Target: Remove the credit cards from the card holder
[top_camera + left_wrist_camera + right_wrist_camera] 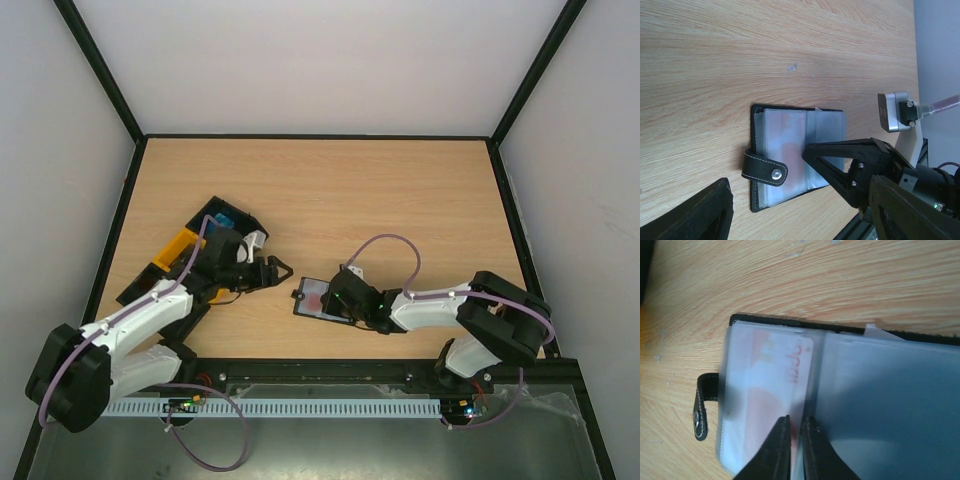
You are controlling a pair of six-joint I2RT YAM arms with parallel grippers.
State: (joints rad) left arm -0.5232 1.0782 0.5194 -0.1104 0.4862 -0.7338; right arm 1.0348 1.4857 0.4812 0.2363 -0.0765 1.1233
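The black card holder lies open on the wooden table, its grey-blue translucent pockets up and its snap strap off one edge. A red-and-pink credit card shows through the pocket sheet. My right gripper is low over the holder, its two fingertips pinched on the card's inner edge near the fold. My left gripper hovers open just left of the holder, holding nothing. In the left wrist view the holder lies ahead, with the right gripper's black finger over its right half.
A black-and-orange tray sits at the left behind my left arm, with a blue card-like item in it. Black frame rails border the table. The right arm's silver wrist camera shows in the left wrist view.
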